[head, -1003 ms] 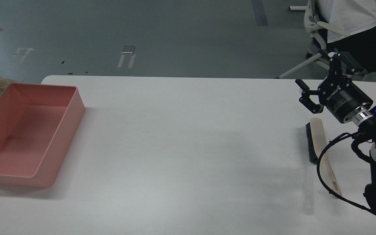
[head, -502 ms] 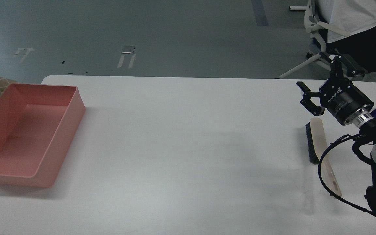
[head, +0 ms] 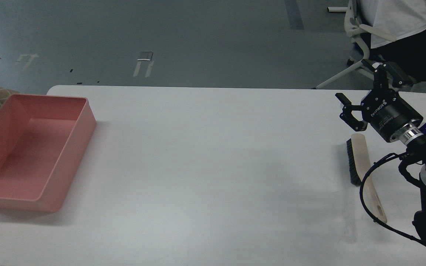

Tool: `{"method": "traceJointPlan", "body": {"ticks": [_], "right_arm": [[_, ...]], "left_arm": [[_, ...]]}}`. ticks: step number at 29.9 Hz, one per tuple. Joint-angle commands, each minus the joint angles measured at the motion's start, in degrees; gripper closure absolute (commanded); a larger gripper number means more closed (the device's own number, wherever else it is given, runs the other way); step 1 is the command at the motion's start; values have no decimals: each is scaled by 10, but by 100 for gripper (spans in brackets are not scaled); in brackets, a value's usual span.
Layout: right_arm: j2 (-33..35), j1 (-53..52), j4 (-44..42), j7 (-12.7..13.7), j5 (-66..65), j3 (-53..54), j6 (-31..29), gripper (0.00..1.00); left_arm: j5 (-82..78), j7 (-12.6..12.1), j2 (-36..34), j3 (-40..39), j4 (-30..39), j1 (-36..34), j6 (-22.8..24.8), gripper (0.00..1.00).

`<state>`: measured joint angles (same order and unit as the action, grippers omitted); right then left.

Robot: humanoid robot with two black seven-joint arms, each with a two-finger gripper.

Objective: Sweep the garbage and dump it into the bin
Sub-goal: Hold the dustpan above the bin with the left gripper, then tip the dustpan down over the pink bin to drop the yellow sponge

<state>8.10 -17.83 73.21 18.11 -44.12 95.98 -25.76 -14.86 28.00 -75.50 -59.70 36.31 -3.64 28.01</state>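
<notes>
Right fingers [head: 361, 83] spread (gripping nothing), bin [head: 73, 147] well apart, far left.

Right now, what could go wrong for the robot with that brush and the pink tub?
1. The brush lies close to the table's right edge, under the open right claw. A clumsy grab might knock it off.
2. A black cable loops over the brush handle and might snag when the brush is lifted.
3. The pink tub sits far across the table, hanging past the left edge. A bump might tip it.
</notes>
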Motion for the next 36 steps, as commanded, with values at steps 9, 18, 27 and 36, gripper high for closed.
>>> {"method": "traceJointPlan", "body": {"ticks": [9,18,27,36], "right_arm": [[1,0,0,0,0,-1,-1,0],[1,0,-2,-7,0,1,0,0],[2,5,-3,-9,0,4,0,0],[0,2,0,-9,0,4,0,0]], "left_arm": [[-125,0,-17,-3,38,-55,0,79],[-191,0,-32,-4,99,-63,0,79],[-242,0,-29,5,100,-63,0,78],[-278,0,-27,7,100,-58,0,79]]}}
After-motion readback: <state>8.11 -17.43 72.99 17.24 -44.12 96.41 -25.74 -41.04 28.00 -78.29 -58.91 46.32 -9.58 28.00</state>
